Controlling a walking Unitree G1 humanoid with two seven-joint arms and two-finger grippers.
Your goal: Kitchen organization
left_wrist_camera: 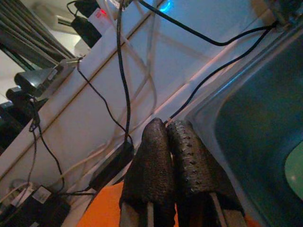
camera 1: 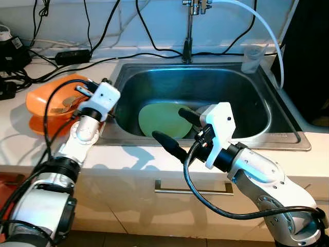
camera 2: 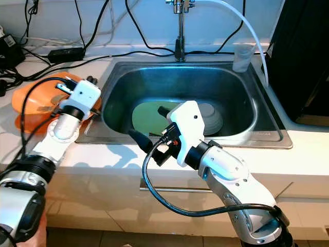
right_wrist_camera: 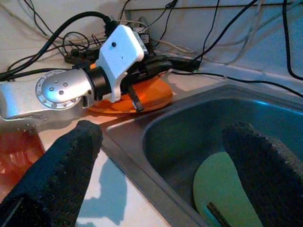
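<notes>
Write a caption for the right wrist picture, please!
Open right pincer hovers over the sink and green plate, facing the left pincer above an orange plate.

Two silver arms are seen, white housings at the wrists, thick black cables looped alongside, long black textured fingers (left_wrist_camera: 163, 165), small screws ringed around one joint.

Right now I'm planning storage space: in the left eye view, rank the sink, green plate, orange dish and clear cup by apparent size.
1. Sink
2. Orange dish and green plate: they look alike, and both are partly hidden, so unranked.
3. Clear cup, smallest, though it stands farthest back.
</notes>
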